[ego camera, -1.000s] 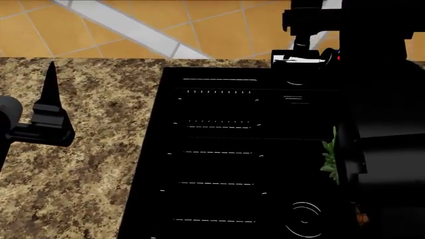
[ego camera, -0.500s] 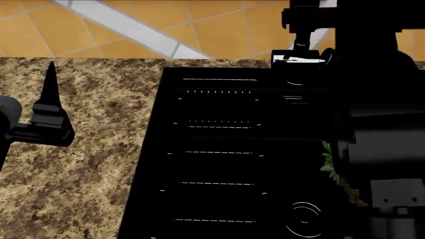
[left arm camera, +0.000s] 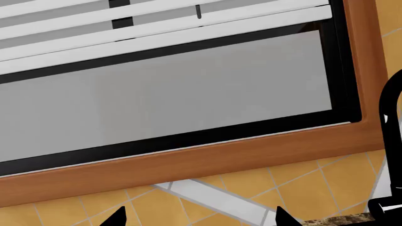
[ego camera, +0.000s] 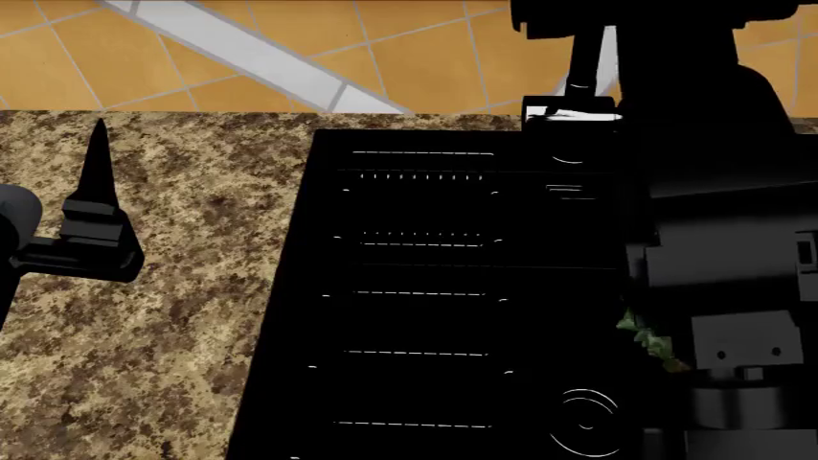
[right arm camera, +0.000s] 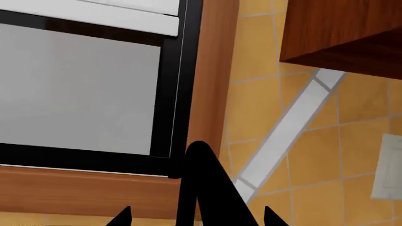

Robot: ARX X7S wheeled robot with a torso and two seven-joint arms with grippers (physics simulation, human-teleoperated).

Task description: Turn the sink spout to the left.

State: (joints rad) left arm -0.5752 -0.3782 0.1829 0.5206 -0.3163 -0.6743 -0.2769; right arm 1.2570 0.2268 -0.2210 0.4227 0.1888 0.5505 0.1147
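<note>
The sink spout [ego camera: 587, 59] is a thin glossy black tube rising from a blocky black base [ego camera: 572, 117] with a white-lit top, at the back of the black sink [ego camera: 291, 287]. In the right wrist view the spout [right arm camera: 201, 188] stands between the spread fingertips of my right gripper [right arm camera: 197, 219], which is open around it; I cannot tell if a finger touches it. In the head view my bulky right arm [ego camera: 715, 192] hides that gripper. My left gripper [ego camera: 96, 182] is open and empty over the counter, far left of the sink. The spout also shows in the left wrist view [left arm camera: 389, 108].
A speckled granite counter [ego camera: 167, 316] surrounds the sink. Orange tiled wall [ego camera: 256, 48] and a wood-framed window [left arm camera: 188, 94] stand behind. A wooden wall cabinet [right arm camera: 345, 33] hangs to one side. Green leaves [ego camera: 643, 333] show beside my right arm.
My right arm has shifted toward the faucet and now covers less of the spout's top in the head view. The left arm has not moved.
</note>
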